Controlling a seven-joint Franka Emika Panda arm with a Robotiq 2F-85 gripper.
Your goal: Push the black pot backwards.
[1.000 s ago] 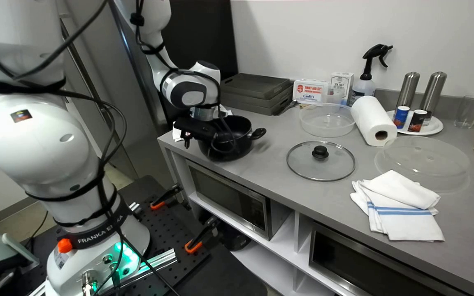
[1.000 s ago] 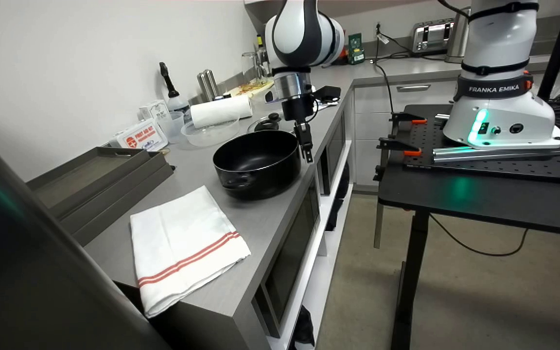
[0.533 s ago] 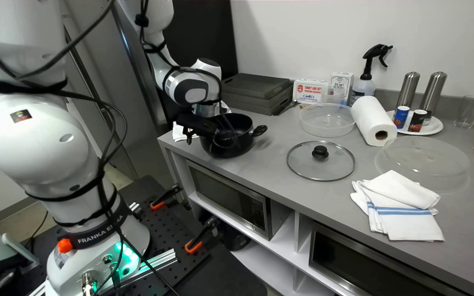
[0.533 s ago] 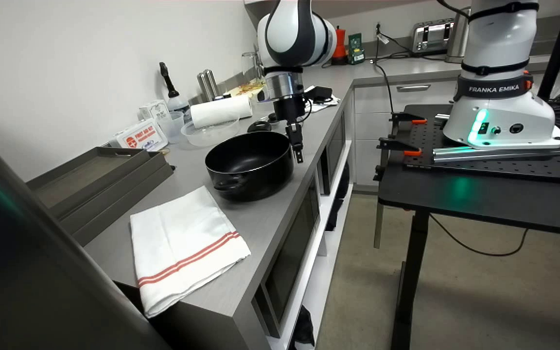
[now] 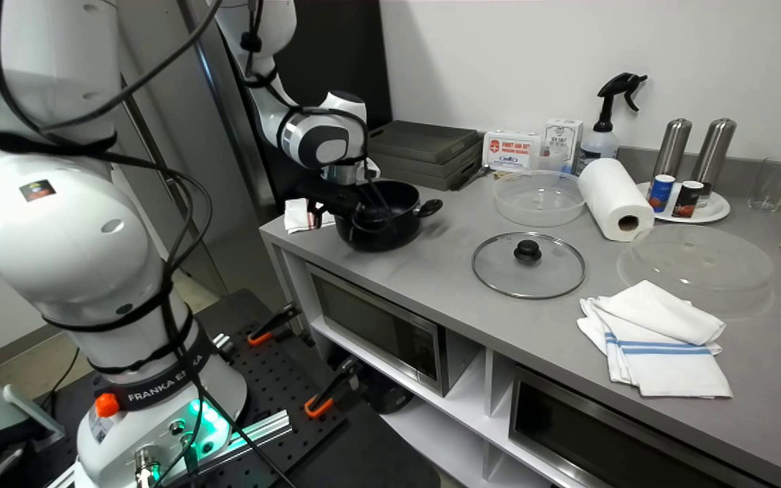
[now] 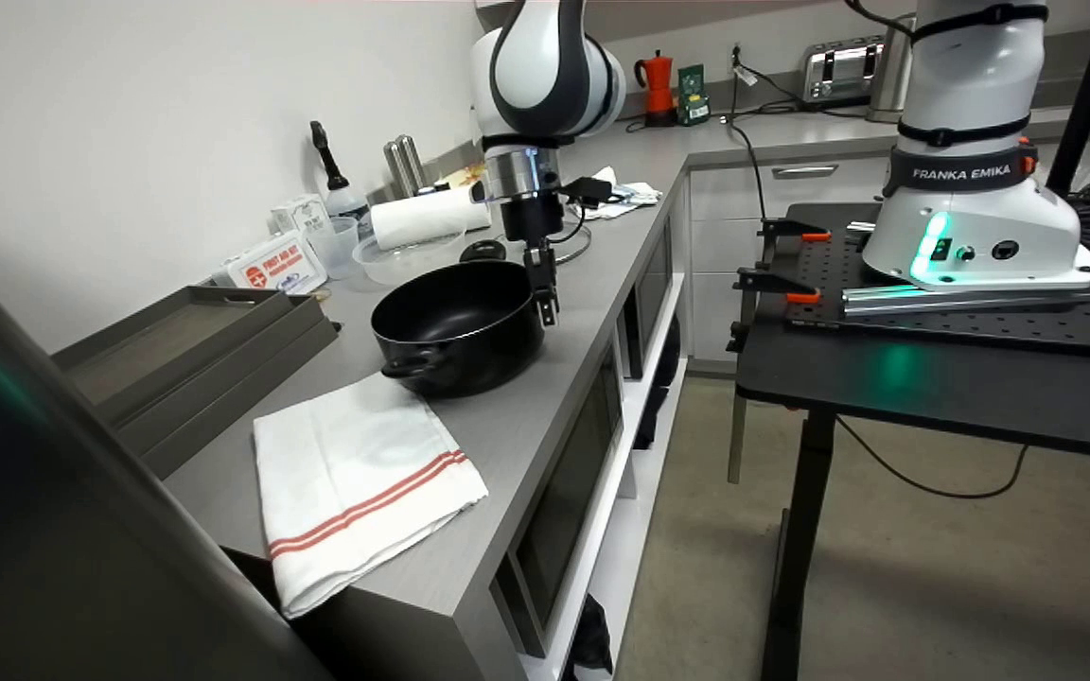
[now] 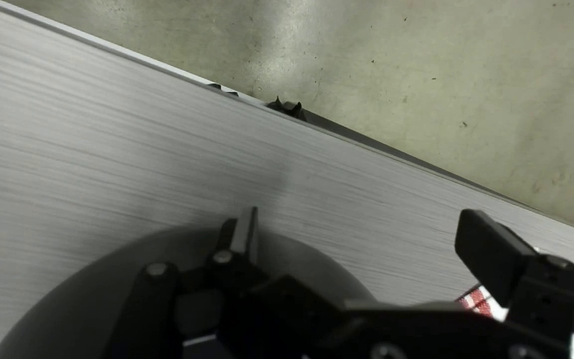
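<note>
The black pot (image 6: 479,367) stands upright on the grey counter near its front edge; it also shows in an exterior view (image 5: 378,237). One handle (image 6: 410,363) hangs over the white towel's corner; another handle (image 5: 429,207) points toward the glass lid. My gripper (image 6: 548,307) is at the pot's rim, on the counter's front-edge side, and seems to touch it. In the wrist view the gripper (image 7: 359,214) is wide open, nothing between its fingers. One finger (image 7: 241,238) overlaps the pot's curved edge (image 7: 82,304); the other is off beside it. Exact contact is hidden.
A white towel with red stripes (image 6: 356,492) lies before the pot. Stacked grey trays (image 5: 424,146) stand behind it by the wall. The glass lid (image 5: 499,271), a clear plastic bowl (image 5: 538,203), and a paper roll (image 5: 611,193) are farther along the counter (image 5: 431,291).
The pot has slid away from the counter's front edge toward the wall and trays, slightly toward the towel. My gripper has moved along with it at its side, staying at rim height.
</note>
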